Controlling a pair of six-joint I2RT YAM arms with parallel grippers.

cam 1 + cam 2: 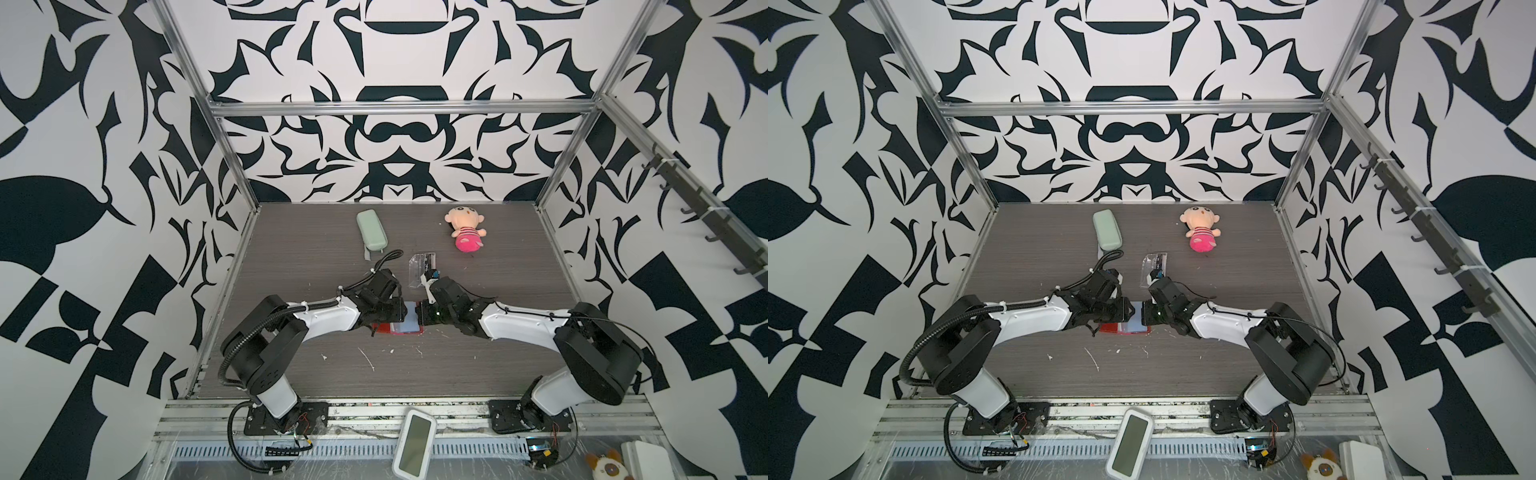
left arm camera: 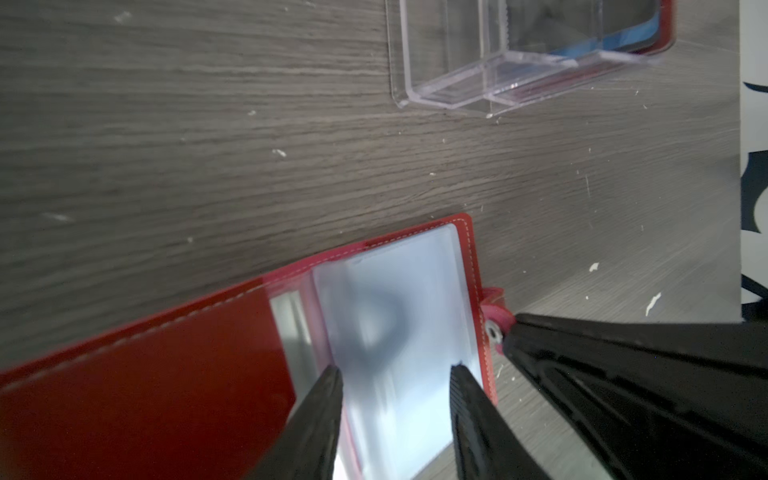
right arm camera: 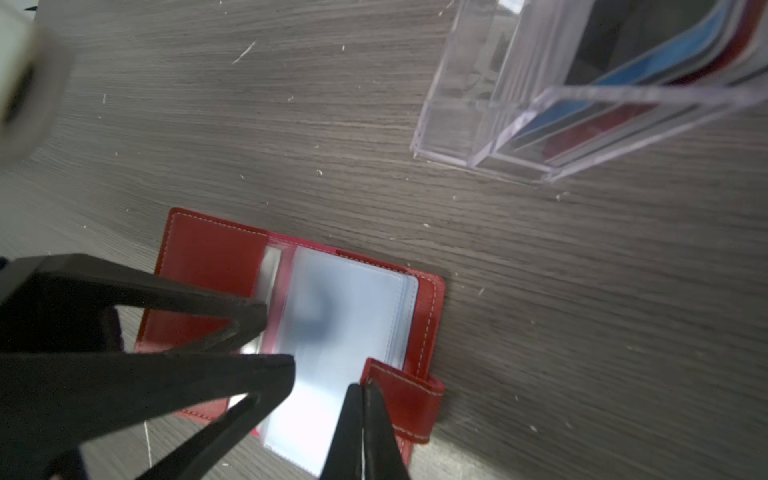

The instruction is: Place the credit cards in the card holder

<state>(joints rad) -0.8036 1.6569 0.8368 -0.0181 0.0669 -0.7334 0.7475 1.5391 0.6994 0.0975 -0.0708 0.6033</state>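
Left pincer (image 2: 395,374) up close, jaws apart, straddling a clear sleeve of the red card holder (image 3: 208,257), lying open mid-way along the desk (image 3: 249,124), toward its front edge. Right pincer (image 3: 362,390) is closed, nothing in it that I can see, tip against the snap tab (image 3: 409,395). Credit cards (image 3: 665,52) sit in the clear box (image 3: 449,116) behind. Risk imo: the slick sleeve slips out or the holder skids. No readable writing.

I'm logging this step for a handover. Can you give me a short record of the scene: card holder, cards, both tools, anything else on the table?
card holder: open flat on the table, clear sleeves facing up
credit cards: blue one visible, standing in the clear box
left tool: open, fingertips over the sleeves
right tool: shut, tip against the snap tab
other items: green case and plush doll, far side
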